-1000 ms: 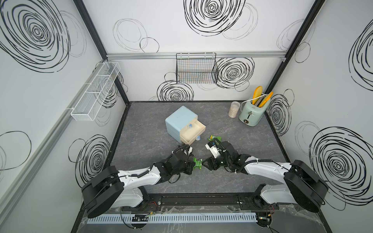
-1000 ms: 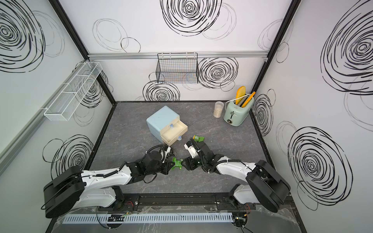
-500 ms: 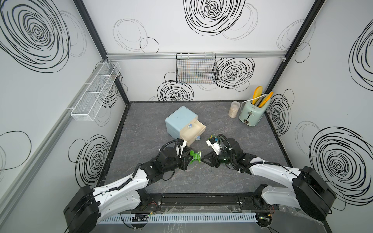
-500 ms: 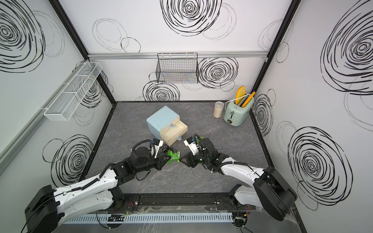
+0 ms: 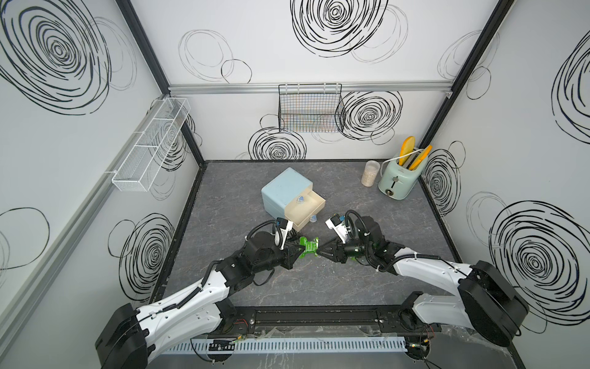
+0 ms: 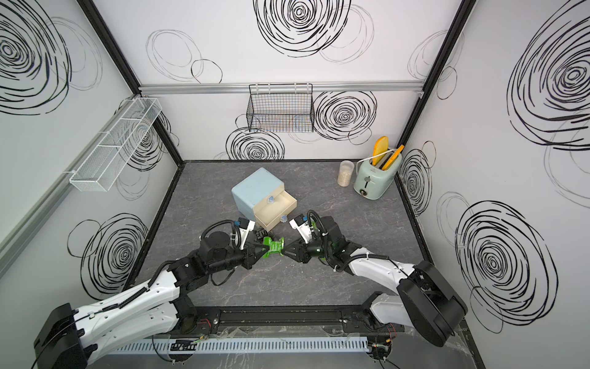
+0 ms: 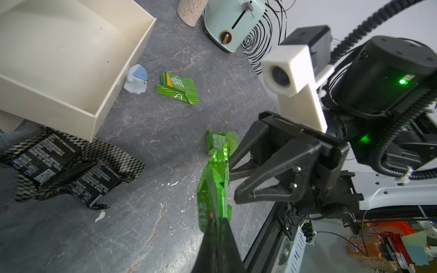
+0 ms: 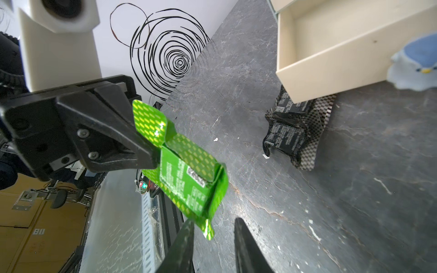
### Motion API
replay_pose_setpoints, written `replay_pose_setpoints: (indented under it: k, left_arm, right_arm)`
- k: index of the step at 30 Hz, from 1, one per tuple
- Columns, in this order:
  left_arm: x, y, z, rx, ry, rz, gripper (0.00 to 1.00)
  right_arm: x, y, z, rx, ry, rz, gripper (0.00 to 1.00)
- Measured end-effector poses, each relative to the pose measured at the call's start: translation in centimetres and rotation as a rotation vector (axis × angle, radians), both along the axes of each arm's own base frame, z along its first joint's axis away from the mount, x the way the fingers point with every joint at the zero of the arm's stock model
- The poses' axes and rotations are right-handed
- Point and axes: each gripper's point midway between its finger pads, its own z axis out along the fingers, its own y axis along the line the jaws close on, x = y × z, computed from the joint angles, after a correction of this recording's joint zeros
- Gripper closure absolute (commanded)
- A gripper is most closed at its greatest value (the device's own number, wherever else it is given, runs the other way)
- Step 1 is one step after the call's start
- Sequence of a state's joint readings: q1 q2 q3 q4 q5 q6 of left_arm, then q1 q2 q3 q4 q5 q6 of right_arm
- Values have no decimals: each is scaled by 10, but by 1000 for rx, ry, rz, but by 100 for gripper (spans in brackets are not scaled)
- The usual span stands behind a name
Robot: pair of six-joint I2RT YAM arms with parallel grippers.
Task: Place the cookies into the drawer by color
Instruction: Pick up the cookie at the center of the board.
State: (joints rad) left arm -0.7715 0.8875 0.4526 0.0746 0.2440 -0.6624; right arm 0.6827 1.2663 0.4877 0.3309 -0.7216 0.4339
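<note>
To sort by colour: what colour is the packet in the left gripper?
Bright green, with small yellow diamonds; the packet shows best in the right wrist view.

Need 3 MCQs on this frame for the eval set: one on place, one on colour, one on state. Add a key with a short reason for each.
1. The black cookie packets lie:
A. on the table, partly under the open drawer
B. inside that drawer
C. in the wire basket

2. The held cookie packet in the left gripper is:
A. orange
B. black
C. green

3. The right gripper has its fingers:
A. shut on the held cookie packet
B. apart, at that packet's free end
C. shut on a drawer knob

Key:
1 A: the left wrist view shows them on the table, with the drawer front over their edge.
2 C: bright green foil shows in both wrist views.
3 B: the right wrist view shows a clear gap between the fingers.
</note>
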Motion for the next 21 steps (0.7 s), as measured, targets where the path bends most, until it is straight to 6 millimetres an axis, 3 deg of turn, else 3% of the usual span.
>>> replay_pose_setpoints:
  k: [8,21]
  left_arm:
    - [-1,0,3,-14,5,0,100]
    - [-6,-4,5,-42,29,-29,100]
  right_arm:
    - [-5,3,5,33,13,40,75]
    - [-8,10,20,106,2,83,37]
